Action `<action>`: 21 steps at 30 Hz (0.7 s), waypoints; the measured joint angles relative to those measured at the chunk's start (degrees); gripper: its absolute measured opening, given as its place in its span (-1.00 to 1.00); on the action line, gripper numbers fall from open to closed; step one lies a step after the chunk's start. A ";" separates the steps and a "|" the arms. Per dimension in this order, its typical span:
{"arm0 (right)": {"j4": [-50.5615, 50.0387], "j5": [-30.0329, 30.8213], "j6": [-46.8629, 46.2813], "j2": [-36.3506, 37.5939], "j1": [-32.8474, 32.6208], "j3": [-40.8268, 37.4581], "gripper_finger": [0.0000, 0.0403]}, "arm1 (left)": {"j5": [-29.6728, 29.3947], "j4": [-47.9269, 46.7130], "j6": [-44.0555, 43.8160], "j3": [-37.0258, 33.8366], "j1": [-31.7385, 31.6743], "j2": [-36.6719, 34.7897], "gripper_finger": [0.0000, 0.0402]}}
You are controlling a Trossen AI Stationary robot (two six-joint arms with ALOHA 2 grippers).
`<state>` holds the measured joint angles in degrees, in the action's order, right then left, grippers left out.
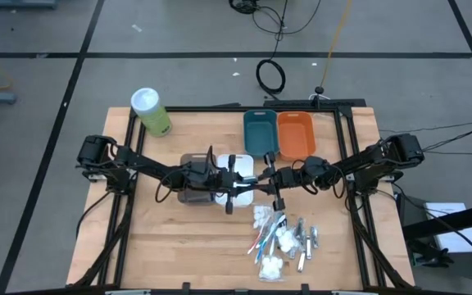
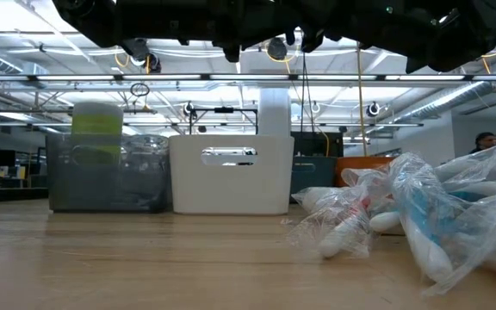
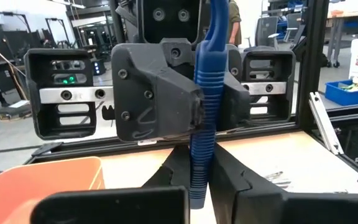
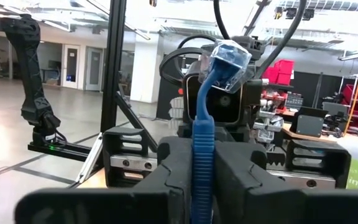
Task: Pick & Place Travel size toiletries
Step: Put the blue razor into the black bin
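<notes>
Your left tool and right tool are both clamping one blue razor, meeting mid-air over the white bin. The remaining toiletries are lying heaped near the counter's front-right edge; the front-left stretch is offering free room. You're seeing the letters "ing" on a green sign.
</notes>
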<state>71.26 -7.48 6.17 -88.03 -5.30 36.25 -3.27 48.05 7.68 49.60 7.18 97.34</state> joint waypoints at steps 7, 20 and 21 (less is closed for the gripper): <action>-0.38 -0.01 -0.77 0.00 0.00 0.00 -0.73 | 0.04 -0.77 -0.28 0.00 0.00 -0.43 -0.85; -7.48 -0.13 -2.39 3.23 -0.41 -0.09 -0.16 | -0.25 -11.30 -4.28 -2.85 -0.63 -8.67 -0.94; -8.82 -0.29 -2.93 4.00 -0.46 -0.09 -0.11 | -0.48 -10.69 -4.32 -3.88 -0.68 -9.50 -0.94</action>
<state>62.45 -7.77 3.24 -84.03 -5.76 36.16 -3.75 37.37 3.36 45.72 6.50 87.84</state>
